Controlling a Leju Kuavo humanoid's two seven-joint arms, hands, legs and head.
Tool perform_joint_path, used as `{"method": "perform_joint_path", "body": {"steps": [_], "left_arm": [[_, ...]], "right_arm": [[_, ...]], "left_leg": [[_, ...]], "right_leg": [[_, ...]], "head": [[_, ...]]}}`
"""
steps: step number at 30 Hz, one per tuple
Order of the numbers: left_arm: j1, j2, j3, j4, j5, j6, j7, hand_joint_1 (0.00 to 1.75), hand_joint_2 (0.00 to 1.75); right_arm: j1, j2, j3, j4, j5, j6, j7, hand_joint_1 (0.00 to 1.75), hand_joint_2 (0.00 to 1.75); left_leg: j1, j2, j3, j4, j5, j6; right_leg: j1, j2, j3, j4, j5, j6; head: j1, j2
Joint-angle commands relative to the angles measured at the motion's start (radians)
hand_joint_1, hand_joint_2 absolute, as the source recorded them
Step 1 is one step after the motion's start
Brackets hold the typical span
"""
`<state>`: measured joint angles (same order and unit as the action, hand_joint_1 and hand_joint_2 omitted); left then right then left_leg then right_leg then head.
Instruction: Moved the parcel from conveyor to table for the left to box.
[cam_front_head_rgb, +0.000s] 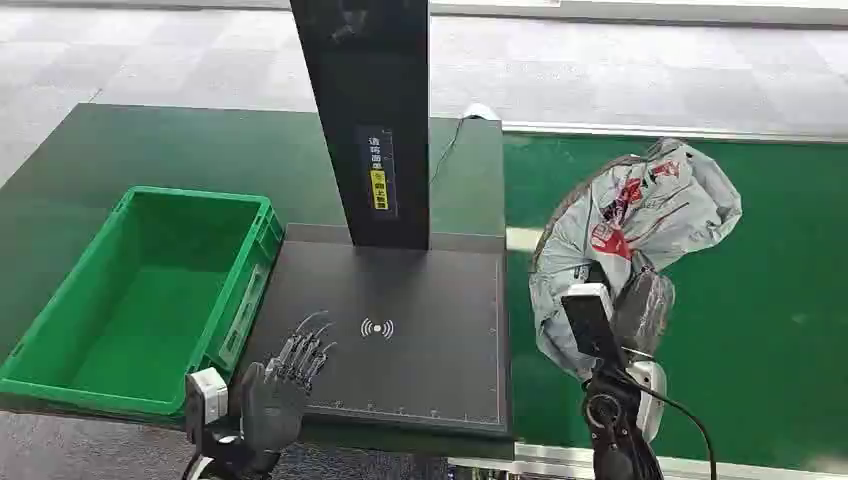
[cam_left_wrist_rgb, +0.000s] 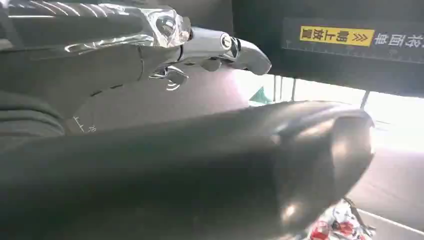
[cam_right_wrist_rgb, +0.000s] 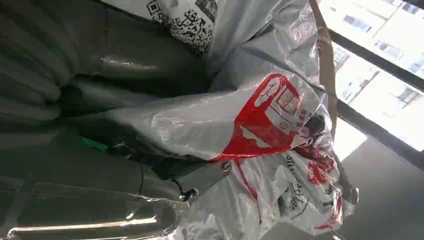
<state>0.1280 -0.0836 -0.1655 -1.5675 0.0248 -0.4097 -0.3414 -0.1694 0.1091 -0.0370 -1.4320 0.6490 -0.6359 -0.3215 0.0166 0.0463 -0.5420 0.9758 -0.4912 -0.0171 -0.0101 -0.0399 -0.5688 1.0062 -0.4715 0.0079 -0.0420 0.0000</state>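
The parcel (cam_front_head_rgb: 625, 215) is a crumpled grey plastic bag with red print, lifted above the green conveyor belt (cam_front_head_rgb: 760, 330) just right of the black scanner table (cam_front_head_rgb: 420, 330). My right hand (cam_front_head_rgb: 640, 305) grips it from below, and its lower part drapes over the hand. The right wrist view shows the bag (cam_right_wrist_rgb: 260, 125) close up, with the hand's dark fingers (cam_right_wrist_rgb: 150, 65) pressed into the plastic. My left hand (cam_front_head_rgb: 285, 375) hovers over the table's near-left corner with its fingers stretched forward and nothing in it. In the left wrist view, its fingers (cam_left_wrist_rgb: 200, 45) reach toward the scanner post.
An empty green crate (cam_front_head_rgb: 140, 300) stands left of the scanner table. A black scanner post (cam_front_head_rgb: 370, 120) with a yellow label rises at the table's back edge. The conveyor runs off to the right. Grey tiled floor lies beyond.
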Motion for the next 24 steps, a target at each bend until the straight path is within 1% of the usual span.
{"method": "perform_joint_path", "body": {"steps": [1,2,4,9,10,11,12,13,14,16,17,20,22,23,24], "left_arm": [[-0.019,0.003,-0.019,0.066,0.0,0.002,-0.001,0.0,0.0],[-0.021,0.004,-0.018,0.066,0.0,0.002,-0.001,0.0,0.0],[-0.021,0.004,-0.018,0.066,0.0,0.002,-0.001,0.0,0.0],[-0.021,0.004,-0.018,0.066,0.0,0.002,-0.001,0.0,0.0],[-0.021,0.005,-0.02,0.067,0.001,0.002,-0.002,0.0,0.0],[-0.024,0.012,-0.021,0.071,0.006,0.002,-0.006,0.0,0.0],[-0.027,0.016,-0.022,0.075,0.007,-0.001,-0.007,0.0,0.0],[-0.036,0.024,-0.022,0.088,0.01,-0.007,-0.011,0.0,0.0],[-0.041,0.026,-0.022,0.096,0.012,-0.012,-0.014,0.0,0.0],[-0.049,0.033,-0.022,0.108,0.015,-0.02,-0.02,0.0,0.0],[-0.056,0.038,-0.02,0.118,0.018,-0.024,-0.024,0.0,0.0],[-0.063,0.045,-0.018,0.136,0.022,-0.037,-0.036,0.0,0.0],[-0.06,0.047,-0.015,0.134,0.023,-0.039,-0.04,0.0,0.0],[-0.06,0.053,-0.018,0.135,0.023,-0.042,-0.047,0.0,0.0],[-0.059,0.057,-0.018,0.137,0.024,-0.043,-0.051,0.0,0.0]], "right_arm": [[0.002,0.016,-0.034,-0.04,-0.017,-0.003,-0.008,1.75,1.75],[0.002,0.021,-0.03,-0.036,-0.014,-0.004,-0.006,1.75,1.75],[0.002,0.021,-0.03,-0.036,-0.014,-0.004,-0.006,1.75,1.75],[0.002,0.021,-0.03,-0.036,-0.014,-0.004,-0.006,1.75,1.75],[0.003,0.017,-0.018,-0.041,-0.051,0.031,-0.016,1.75,1.75],[0.004,0.01,0.005,-0.036,-0.152,0.157,-0.017,1.75,1.75],[0.003,0.004,0.022,-0.027,-0.198,0.232,-0.009,1.75,1.75],[-0.003,-0.01,0.076,0.002,-0.206,0.337,-0.012,1.75,1.75],[-0.007,-0.015,0.11,0.02,-0.193,0.369,-0.018,1.75,1.75],[-0.01,-0.03,0.179,0.044,-0.174,0.467,-0.011,1.75,1.75],[-0.009,-0.035,0.209,0.054,-0.196,0.541,-0.011,1.75,1.75],[-0.007,-0.048,0.255,0.066,-0.282,0.692,-0.04,1.75,1.75],[-0.01,-0.061,0.281,0.067,-0.274,0.733,-0.047,1.75,1.75],[-0.028,-0.118,0.381,0.081,-0.234,0.908,-0.076,1.75,1.75],[-0.027,-0.12,0.412,0.101,-0.191,0.927,-0.084,1.75,1.75]], "left_leg": [[0.0,-0.004,0.0,0.0,0.001,0.001],[0.0,-0.005,0.0,-0.001,0.001,0.001],[0.0,-0.003,0.0,-0.001,0.001,0.001],[0.0,-0.004,0.0,-0.001,0.001,0.001],[0.0,-0.003,0.0,-0.001,0.001,0.001],[0.0,-0.004,0.0,-0.001,0.001,0.001],[0.0,-0.003,0.0,-0.001,0.001,0.001],[0.0,-0.003,0.0,-0.001,0.001,0.001],[0.0,-0.003,0.0,-0.002,0.001,0.001],[0.0,-0.001,0.001,-0.002,0.001,0.001],[0.0,-0.001,0.001,-0.002,0.001,0.001],[0.001,-0.004,0.001,-0.002,0.002,0.001],[0.0,-0.003,0.001,-0.002,0.001,0.0],[0.0,-0.003,0.001,-0.002,0.001,0.001],[0.001,-0.003,0.001,-0.002,0.001,0.001]], "right_leg": [[0.0,0.001,0.0,0.0,0.0,0.0],[0.0,0.001,0.0,0.0,0.001,-0.001],[0.0,0.001,0.0,0.0,0.0,0.0],[0.0,0.002,0.001,-0.001,0.0,0.0],[0.0,0.001,0.0,0.0,0.0,0.0],[0.0,0.002,0.001,-0.001,0.0,0.0],[0.0,0.002,0.0,-0.001,0.0,0.0],[0.0,0.002,0.0,-0.001,0.0,0.0],[0.0,0.003,0.001,-0.001,0.001,-0.001],[0.0,0.004,0.0,-0.001,0.001,-0.001],[0.0,0.005,0.0,-0.001,0.002,-0.001],[0.0,0.003,0.001,-0.002,0.001,-0.001],[0.0,0.002,0.001,-0.001,0.001,0.0],[0.0,0.004,0.001,-0.002,0.001,0.0],[0.001,0.003,0.001,-0.002,0.001,0.0]], "head": [[0.0,0.0],[0.0,0.0],[0.0,0.0],[0.0,0.0],[0.0,0.0],[0.0,0.0],[0.0,0.0],[0.0,0.0],[0.0,0.0],[0.0,0.0],[0.0,0.0],[0.0,0.0],[0.0,0.0],[0.0,0.0],[0.0,0.0]]}}
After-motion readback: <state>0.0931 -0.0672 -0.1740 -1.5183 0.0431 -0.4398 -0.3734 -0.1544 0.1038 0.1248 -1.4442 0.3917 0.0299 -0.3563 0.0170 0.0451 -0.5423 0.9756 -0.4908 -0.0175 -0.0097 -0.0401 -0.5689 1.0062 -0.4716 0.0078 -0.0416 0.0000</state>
